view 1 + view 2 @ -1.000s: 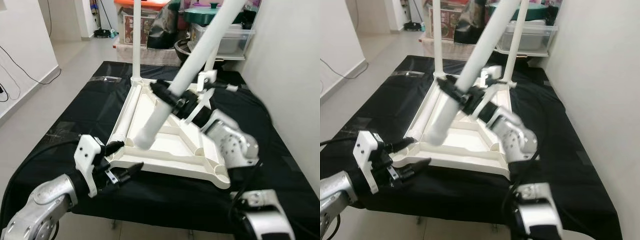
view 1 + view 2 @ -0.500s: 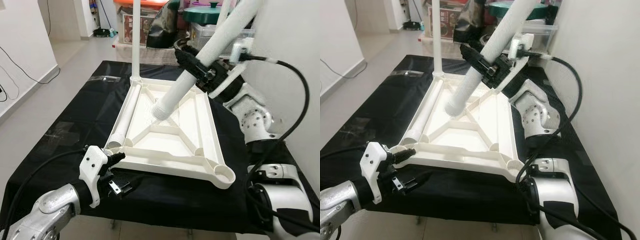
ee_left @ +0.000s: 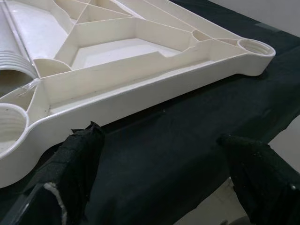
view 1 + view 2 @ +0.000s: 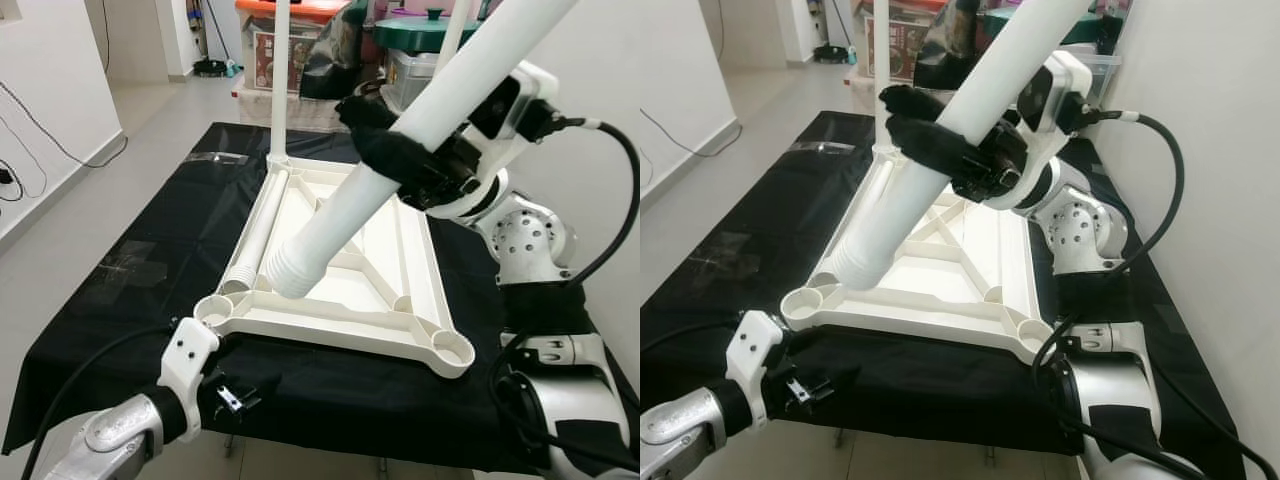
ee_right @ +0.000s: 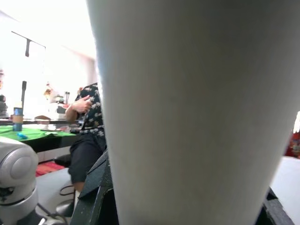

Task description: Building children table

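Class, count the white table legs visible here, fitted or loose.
4: two white plastic legs stand upright in the far corners, one lies inside the upturned white tabletop, and the right hand holds one. None appears hidden.

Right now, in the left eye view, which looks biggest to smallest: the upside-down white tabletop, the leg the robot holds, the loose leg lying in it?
1. Tabletop.
2. Held leg, though nearness to the camera enlarges it.
3. Loose leg lying along the tabletop's left side.

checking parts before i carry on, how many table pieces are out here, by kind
tabletop: 1
upright legs: 2
lying leg, inside the tabletop: 1
held leg, in the right claw: 1
total: 5
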